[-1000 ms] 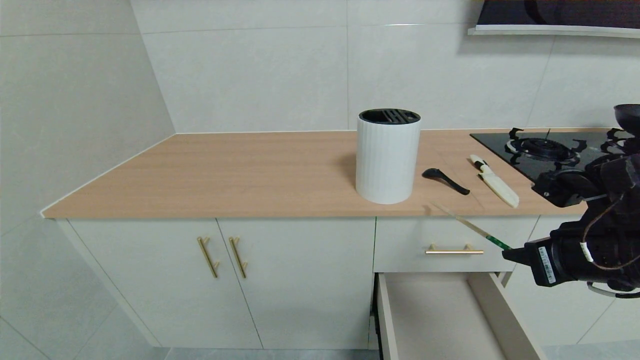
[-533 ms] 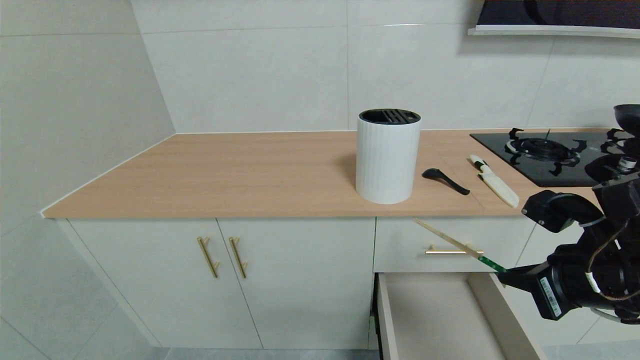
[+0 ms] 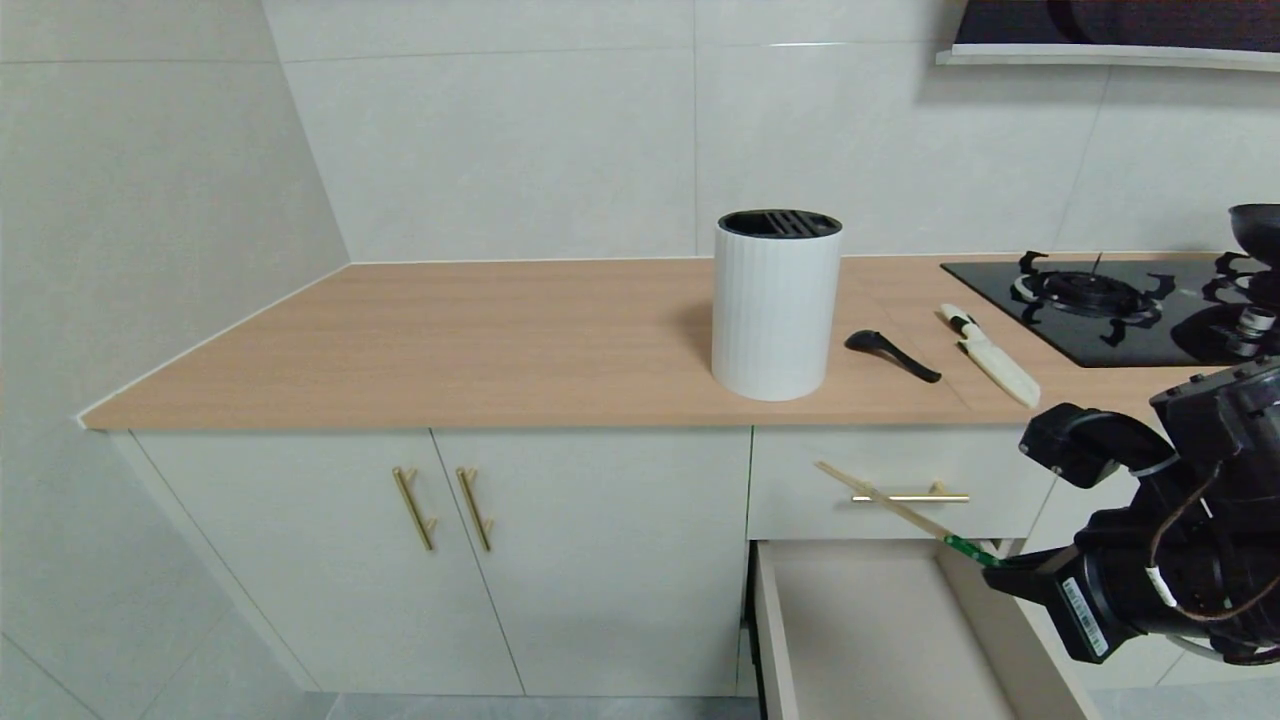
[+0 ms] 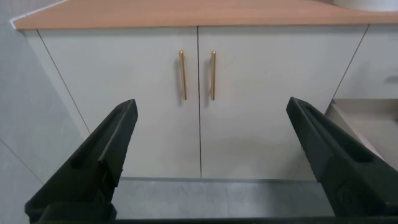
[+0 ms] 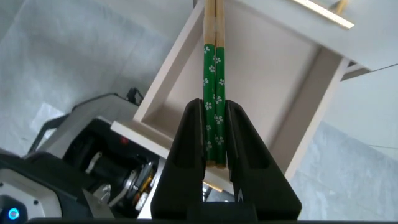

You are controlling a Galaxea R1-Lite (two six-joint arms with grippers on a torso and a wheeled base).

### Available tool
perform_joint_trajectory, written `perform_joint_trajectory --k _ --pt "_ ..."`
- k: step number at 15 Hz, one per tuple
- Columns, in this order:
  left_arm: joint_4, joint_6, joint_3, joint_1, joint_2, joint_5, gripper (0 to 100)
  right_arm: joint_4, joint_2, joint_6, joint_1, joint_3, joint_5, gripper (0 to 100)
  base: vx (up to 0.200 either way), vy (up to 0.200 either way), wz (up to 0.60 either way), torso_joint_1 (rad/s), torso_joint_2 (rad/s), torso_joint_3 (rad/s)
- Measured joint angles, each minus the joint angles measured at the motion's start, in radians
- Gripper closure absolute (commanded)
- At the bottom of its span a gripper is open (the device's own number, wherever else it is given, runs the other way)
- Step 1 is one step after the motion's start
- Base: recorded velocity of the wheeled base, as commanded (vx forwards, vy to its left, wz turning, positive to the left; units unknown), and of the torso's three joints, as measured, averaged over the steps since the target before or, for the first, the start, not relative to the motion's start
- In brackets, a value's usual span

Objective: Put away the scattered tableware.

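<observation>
Right gripper: the right gripper [image 3: 997, 574] [image 5: 216, 118] is clamped narrow on a pair of chopsticks [image 3: 890, 505] [image 5: 211, 37], with one black finger [image 5: 194, 130] pressed to each side of their thick end.
Chopsticks against the gripper: in the head view they run out from the fingertips towards 10 o'clock. They are tilted and held in the air, touching nothing but the fingers.
Chopsticks' place: the held end hangs over the right-hand wall of the open drawer [image 3: 775, 640] [image 5: 168, 74]. In the head view the thin tips cross in front of the gold handle [image 3: 910, 497] of the shut drawer above it. The right wrist view shows them pointing over the open drawer's bare floor.
Chopsticks' look: two pale wooden sticks lying side by side. The held end is green with small white flowers, and the rest is plain.
Left gripper: the left gripper [image 4: 211, 106] is spread wide and holds nothing. It faces the cupboard doors [image 4: 196, 124] [image 3: 440, 560] with their two gold bar handles.
Worktop: a wooden worktop [image 3: 500, 340] carries a white ribbed knife holder [image 3: 775, 310] with a black slotted top.
Other tableware: a black spoon [image 3: 890, 357] lies at 3 o'clock of the holder. A knife [image 3: 988, 360] with a cream blade lies at 3 o'clock of the spoon, apart from it.
Far side: a black gas hob [image 3: 1100, 300] sits at 2 o'clock of the knife.
</observation>
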Motion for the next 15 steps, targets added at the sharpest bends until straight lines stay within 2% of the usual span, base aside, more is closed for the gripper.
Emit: perform_joint_trajectory --k 15 --pt "-0.001 0.0 0.0 -0.001 0.0 0.0 0 0.001 0.038 -0.006 0.0 0.006 -0.006 100 0.0 0.0 0.0 -0.164 0.46 0.293"
